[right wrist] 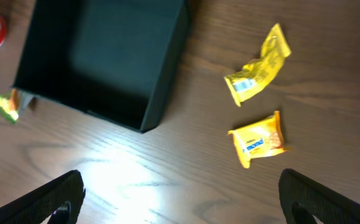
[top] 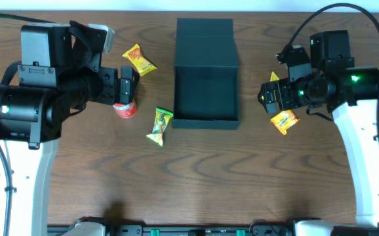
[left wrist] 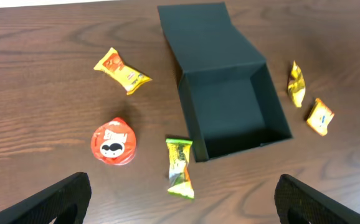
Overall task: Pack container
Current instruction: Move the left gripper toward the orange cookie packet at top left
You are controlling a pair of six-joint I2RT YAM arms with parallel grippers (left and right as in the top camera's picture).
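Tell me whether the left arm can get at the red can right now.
Probably yes: the left gripper hangs open almost over the red can, which stands alone with bare table around it.

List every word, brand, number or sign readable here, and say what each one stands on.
No text reads clearly.
Round red can lid: white lettering over a moustached face, too blurred to read.
Orange-yellow snack packet: print too small.
Green-and-yellow snack packet: print blurred.
Crumpled yellow packet: print blurred.
Flat yellow packet: blue print, unreadable.
Dark teal-green matte box: no marking seen.
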